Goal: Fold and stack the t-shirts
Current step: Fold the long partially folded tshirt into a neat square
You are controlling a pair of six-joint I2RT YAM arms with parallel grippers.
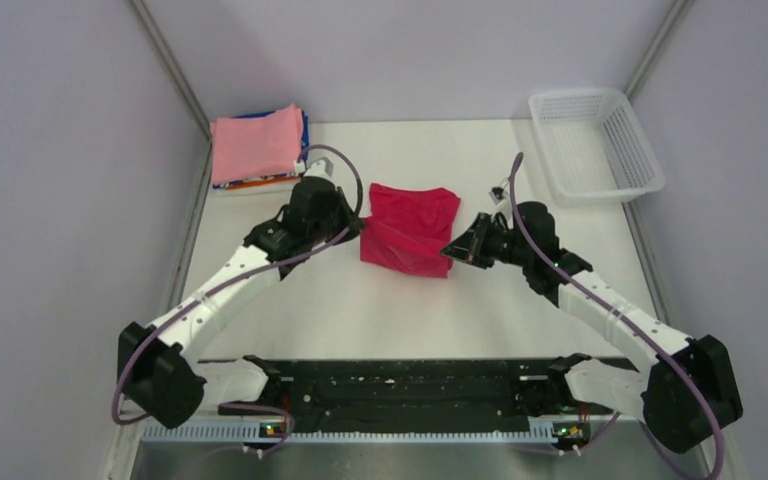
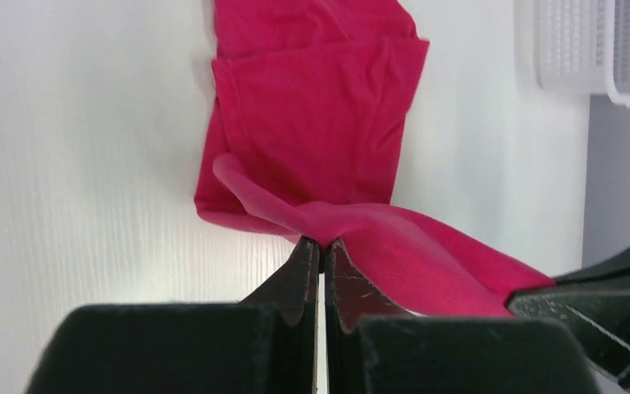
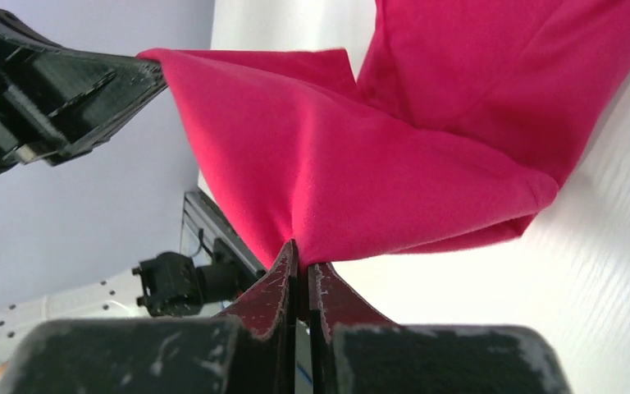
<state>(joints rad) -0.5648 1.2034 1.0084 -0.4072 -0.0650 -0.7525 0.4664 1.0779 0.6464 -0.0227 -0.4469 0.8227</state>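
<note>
1. Two grips: left pincer (image 2: 321,244) and right pincer (image 3: 298,253) each pinch a side of the crimson t-shirt (image 1: 412,222), central on the counter (image 1: 390,320).
2. Shallow bites may slip, or unequal travel could skew the fold.

We find one loose t-shirt (image 1: 412,225) lying on the table (image 1: 410,320) near its middle, a little toward the far side. The left gripper (image 1: 358,228) sits at the shirt's left edge and the right gripper (image 1: 448,250) at its near right corner, each with a fold of cloth between its fingertips. In the far left corner we see a stack of folded t-shirts (image 1: 258,145), well apart from the loose one. A basket (image 1: 632,148) stands in the far right corner, partly over the table's right edge.
</note>
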